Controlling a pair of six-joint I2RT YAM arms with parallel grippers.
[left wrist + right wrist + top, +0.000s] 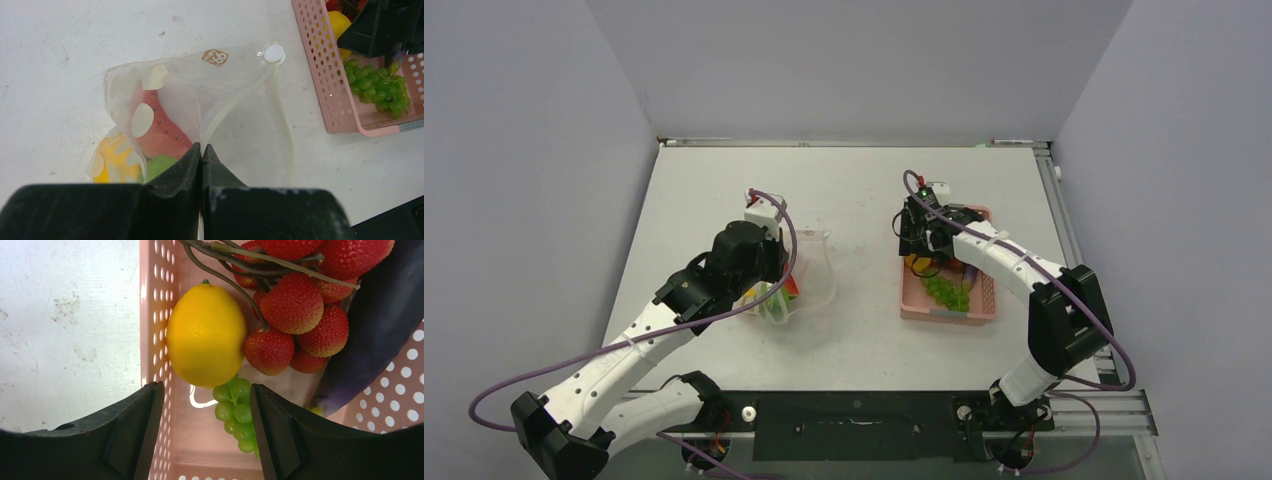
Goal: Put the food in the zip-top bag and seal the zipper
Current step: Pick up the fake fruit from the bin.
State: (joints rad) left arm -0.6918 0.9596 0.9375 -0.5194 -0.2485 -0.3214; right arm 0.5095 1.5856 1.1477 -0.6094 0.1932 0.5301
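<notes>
The clear zip-top bag (240, 115) lies on the table with its mouth gaping open; it also shows in the top view (816, 268). Its whitish zipper (235, 102) runs from a white slider (274, 53) down to my left gripper (201, 148), which is shut on that mouth edge. Inside the bag are a red slice (167, 136), a yellow piece (112, 162) and a green piece (160, 165). My right gripper (206, 395) is open just above a yellow lemon (205, 335) and green grapes (235, 410). A red berry cluster (295, 305) and a dark elongated piece (380, 325) lie beside them.
The pink slotted basket (984, 312) holds the remaining food at the right; its wall (156, 315) is next to my right gripper's left finger. Grey walls enclose the table on three sides. The right arm's black wrist (385, 25) hangs over the basket.
</notes>
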